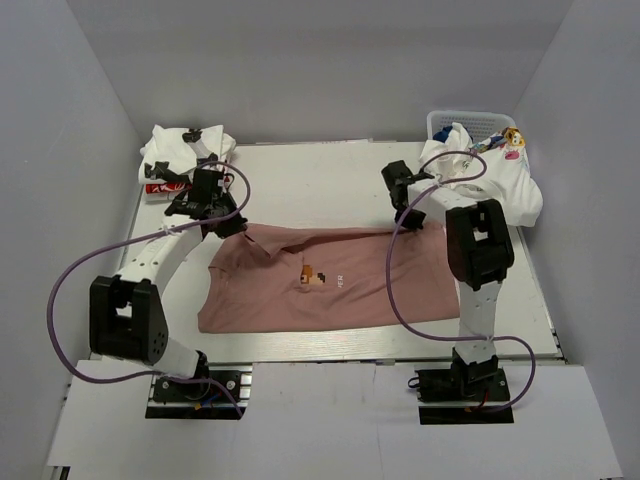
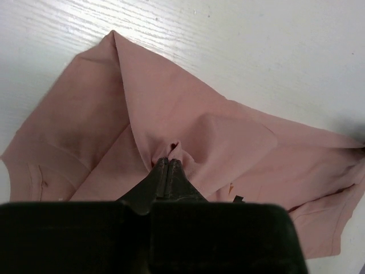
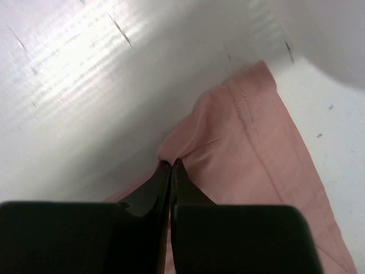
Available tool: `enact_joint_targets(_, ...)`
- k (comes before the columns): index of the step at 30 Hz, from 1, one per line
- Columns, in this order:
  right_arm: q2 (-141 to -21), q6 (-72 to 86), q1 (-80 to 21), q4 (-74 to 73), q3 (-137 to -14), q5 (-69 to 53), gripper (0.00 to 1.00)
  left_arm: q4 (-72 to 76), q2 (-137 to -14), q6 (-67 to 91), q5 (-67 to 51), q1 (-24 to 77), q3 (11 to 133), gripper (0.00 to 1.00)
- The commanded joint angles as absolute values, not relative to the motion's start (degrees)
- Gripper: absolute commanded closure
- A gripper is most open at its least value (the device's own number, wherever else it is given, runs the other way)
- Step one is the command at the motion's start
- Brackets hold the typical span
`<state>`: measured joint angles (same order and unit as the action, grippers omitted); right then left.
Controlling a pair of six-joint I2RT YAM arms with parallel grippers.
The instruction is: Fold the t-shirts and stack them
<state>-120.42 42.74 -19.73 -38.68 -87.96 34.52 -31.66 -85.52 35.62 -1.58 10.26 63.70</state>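
Your left gripper (image 2: 169, 164) has its fingers pressed together on a small raised pinch of the pink t-shirt (image 2: 188, 131), near the shirt's far left corner. Your right gripper (image 3: 171, 165) is likewise clamped on a tuck of the same cloth, beside the stitched hem at the far right edge.

The shirt lies spread across the middle of the table (image 1: 320, 168), print facing up. Expect it to be light, soft and limp. It should sag between the two holds, and a thin pinch may slip, so hems and seams are the safer places to grip.

A white t-shirt bundle (image 1: 185, 150) sits at the far left corner. More white tees (image 1: 500, 185) spill over the basket (image 1: 470, 118) at the far right.

You cannot tell how many layers each pinch has caught. In the top view the right arm hides part of the shirt's right side, and the basket's contents are too bunched to count.
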Motion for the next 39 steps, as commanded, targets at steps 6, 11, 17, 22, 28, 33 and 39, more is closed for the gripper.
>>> enact_joint_targets(6, -104.9, 40.9, -21.4, -35.4, -75.4, 35.4, 1.0, -35.1, -74.6, 39.2, -2.4, 10.5, 58.9, 1.0)
enact_joint_targets(11, -97.0, 41.3, -23.8, -33.1, -68.0, 36.3, 1.0, -38.5, -68.7, 41.6, -3.8, 10.5, 51.5, 1.0)
enact_joint_targets(17, -90.5, 46.0, -26.5, -35.2, -59.9, 39.9, 1.0, -44.6, -56.5, 43.6, -6.1, 10.5, 42.3, 1.0)
enact_joint_targets(22, -83.2, 53.5, -28.0, -33.9, -48.7, 39.5, 0.96, -48.2, -48.7, 44.2, -12.3, 10.5, 33.7, 0.88)
enact_joint_targets(28, -73.3, 56.7, -27.6, -31.3, -42.4, 37.8, 0.3, -54.0, -42.5, 43.7, -14.9, 10.5, 32.4, 0.1)
enact_joint_targets(33, -66.2, 53.9, -27.6, -28.1, -42.3, 37.4, 0.1, -46.3, -46.0, 43.0, -12.0, 10.5, 36.3, 0.0)
enact_joint_targets(39, -69.3, 49.3, -26.8, -25.9, -45.0, 38.5, 0.1, -32.2, -63.1, 41.7, -12.0, 10.5, 40.5, 0.0)
